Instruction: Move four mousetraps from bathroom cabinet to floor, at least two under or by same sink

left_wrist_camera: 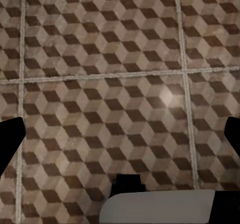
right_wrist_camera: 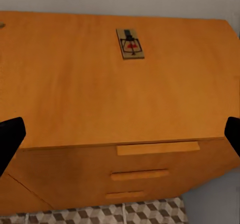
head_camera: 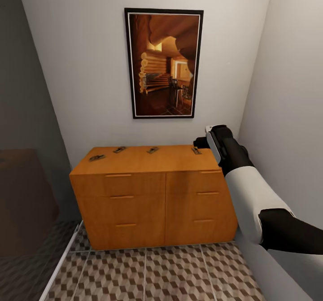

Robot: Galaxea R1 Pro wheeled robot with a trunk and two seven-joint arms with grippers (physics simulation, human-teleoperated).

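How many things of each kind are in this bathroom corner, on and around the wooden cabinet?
Mousetraps on the cabinet top: 4
Cabinet: 1
Drawer handles showing on its front: 6
Framed picture on the wall: 1
Total: 12

four mousetraps (head_camera: 120, 149) atop cabinet (head_camera: 154, 202)

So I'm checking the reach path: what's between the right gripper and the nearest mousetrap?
Nothing: the right wrist view shows only bare cabinet top between the right gripper and that mousetrap.
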